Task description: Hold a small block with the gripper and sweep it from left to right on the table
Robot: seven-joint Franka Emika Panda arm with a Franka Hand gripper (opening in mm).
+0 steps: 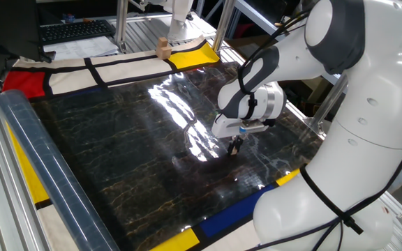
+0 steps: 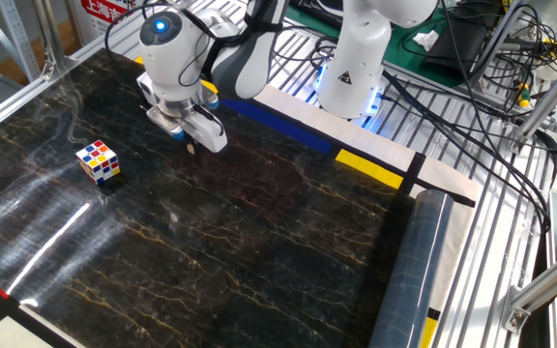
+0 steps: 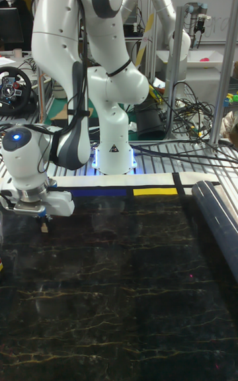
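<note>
My gripper (image 2: 191, 146) hangs from the white arm with its tips down at the black marble table (image 2: 259, 242), near the far blue border. Its dark fingers are shut on the small block (image 3: 44, 227), a tiny tan cube that peeks out below the tips. The fixed view from the other side has the gripper (image 1: 234, 146) low over the table (image 1: 117, 139) right of the glare, and the block is too small to make out there. The tall view has the gripper (image 3: 43, 221) at the left edge, over the table (image 3: 132, 288).
A multicoloured puzzle cube (image 2: 99, 161) sits on the table left of the gripper. A larger tan wooden block (image 1: 162, 47) stands on the far white border. A grey rolled cylinder (image 2: 414, 261) lies along one side of the table. The arm's white base (image 2: 356, 68) stands behind the blue and yellow strip.
</note>
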